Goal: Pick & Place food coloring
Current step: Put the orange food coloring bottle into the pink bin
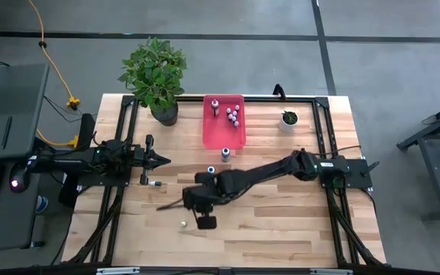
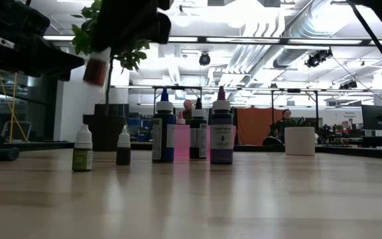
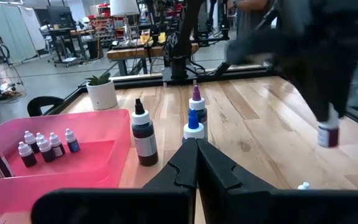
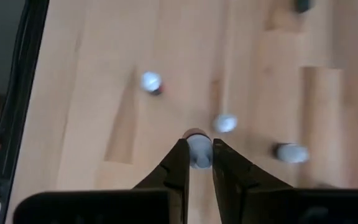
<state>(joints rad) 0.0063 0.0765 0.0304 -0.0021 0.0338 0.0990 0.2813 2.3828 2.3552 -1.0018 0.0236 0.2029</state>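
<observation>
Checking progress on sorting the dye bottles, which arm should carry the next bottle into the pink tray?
The right. The right gripper is shut on a small white-capped bottle, lifted above the wooden table. The left gripper is shut and empty, beside the pink plastic tray.

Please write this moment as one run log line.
right gripper: shut on small white-capped bottle, lifted | left gripper: shut, waiting | pink plastic tray: holds bottles

Your right end effector (image 4: 197, 155) is looking straight down at the wooden desk (image 4: 92, 74), with its two dark fingers (image 4: 178, 163) pinched on a little white-capped bottle (image 4: 197, 149). Below it you've got three more white-capped bottles standing loose on the wood: one (image 4: 150, 81) well off to the side, one (image 4: 225, 123) just beside the held one, and one (image 4: 290, 152) (pretty blurry) a bit further out.
</observation>
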